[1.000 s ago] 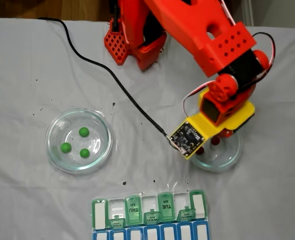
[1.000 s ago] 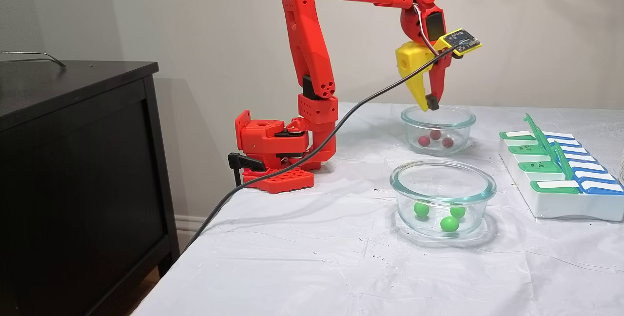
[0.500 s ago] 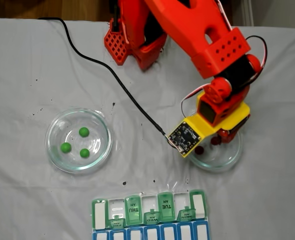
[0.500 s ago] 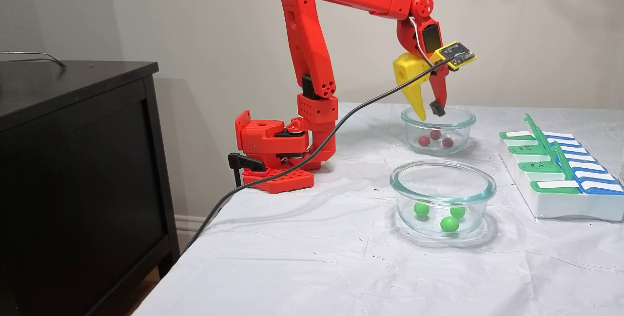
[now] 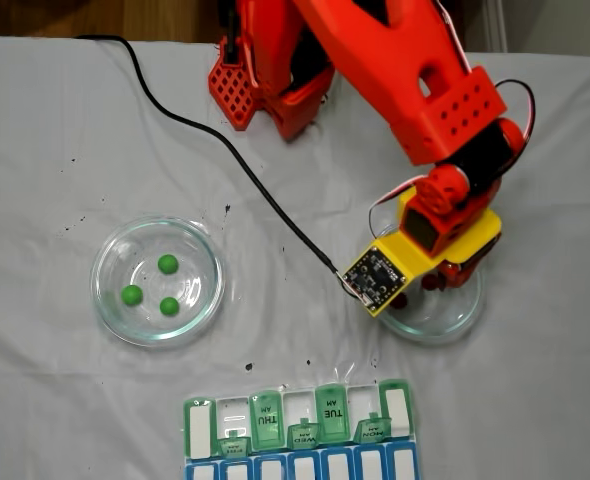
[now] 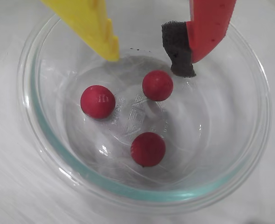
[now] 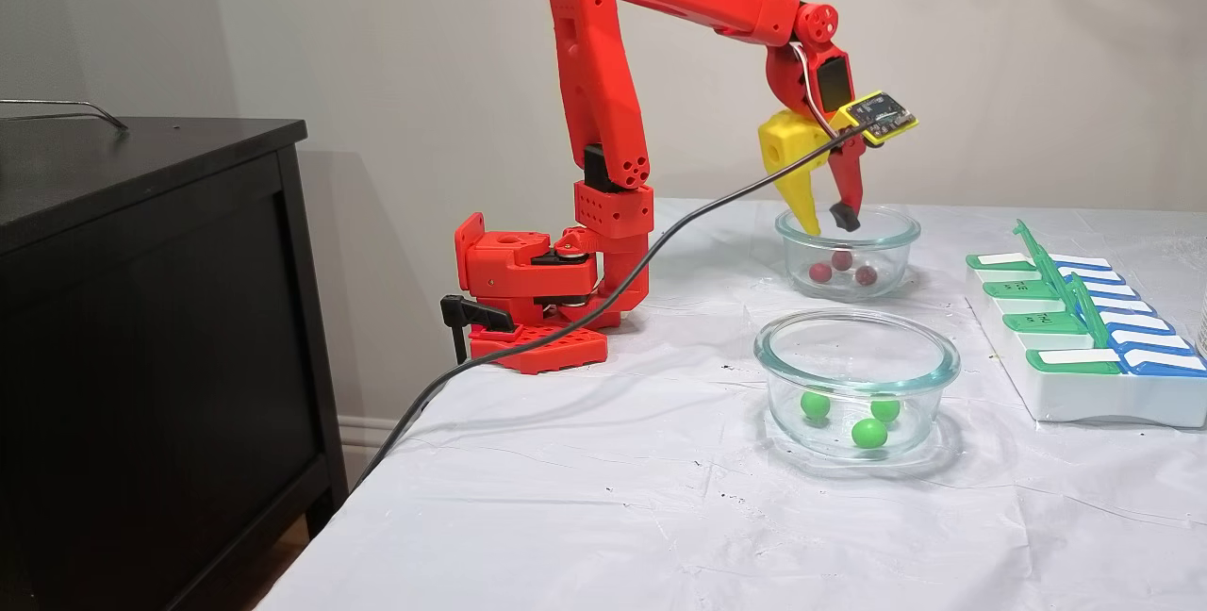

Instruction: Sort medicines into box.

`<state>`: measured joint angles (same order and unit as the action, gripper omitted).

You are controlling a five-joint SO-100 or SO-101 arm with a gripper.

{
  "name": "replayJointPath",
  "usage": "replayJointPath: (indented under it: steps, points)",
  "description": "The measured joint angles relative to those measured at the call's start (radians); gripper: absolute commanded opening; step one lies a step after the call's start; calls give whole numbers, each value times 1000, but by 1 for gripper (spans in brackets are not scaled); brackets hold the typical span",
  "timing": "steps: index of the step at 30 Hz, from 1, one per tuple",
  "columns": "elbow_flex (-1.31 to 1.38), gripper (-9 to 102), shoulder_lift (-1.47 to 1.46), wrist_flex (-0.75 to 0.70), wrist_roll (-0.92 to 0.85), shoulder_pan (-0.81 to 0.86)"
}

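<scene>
Lowered, the spread claw hovers just above three red balls.

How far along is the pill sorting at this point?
Nothing is sorted yet: three red balls lie in their glass dish, three green balls in the other dish. The open gripper hangs empty above the red ones. All six have yet to reach the pill organizer.
</scene>
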<state>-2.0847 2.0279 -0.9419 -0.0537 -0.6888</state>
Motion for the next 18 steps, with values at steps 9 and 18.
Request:
replayJointPath:
  steps: [9,18]
  points:
    - [0,23,-28,41,0,0]
    - [-18,22,-48,81,0,0]
